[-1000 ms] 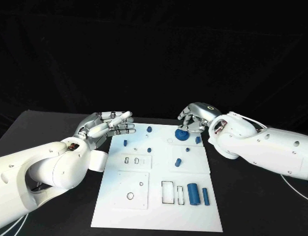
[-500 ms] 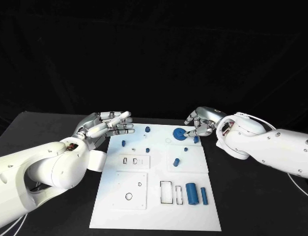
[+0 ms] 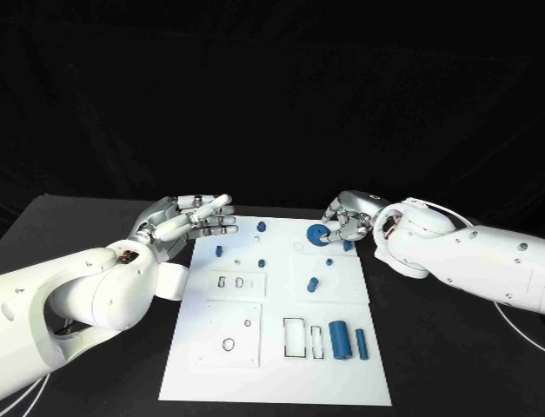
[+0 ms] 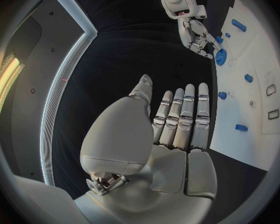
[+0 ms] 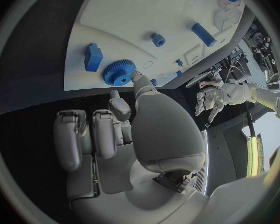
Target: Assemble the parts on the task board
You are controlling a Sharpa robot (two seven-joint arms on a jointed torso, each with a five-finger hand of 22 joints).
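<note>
- Head view: a blue gear (image 3: 319, 233) lies at the far end of the task board (image 3: 272, 365).
- The right hand (image 3: 351, 219) seems to touch the gear with a fingertip, gripping nothing.
- The left hand (image 3: 187, 222) hovers spread beside the board.

The white task board (image 3: 276, 365) lay flat on the black desk (image 3: 47, 234), long side running away from the robot. A blue gear (image 3: 319, 233) lay flat near its far right corner, with a small blue block (image 5: 93, 56) just beside it. Two blue cylinders, one thick (image 3: 340, 339) and one thin (image 3: 362, 345), lay side by side near the front right, and several small blue pegs (image 3: 262, 262) were scattered across the far half.
</note>
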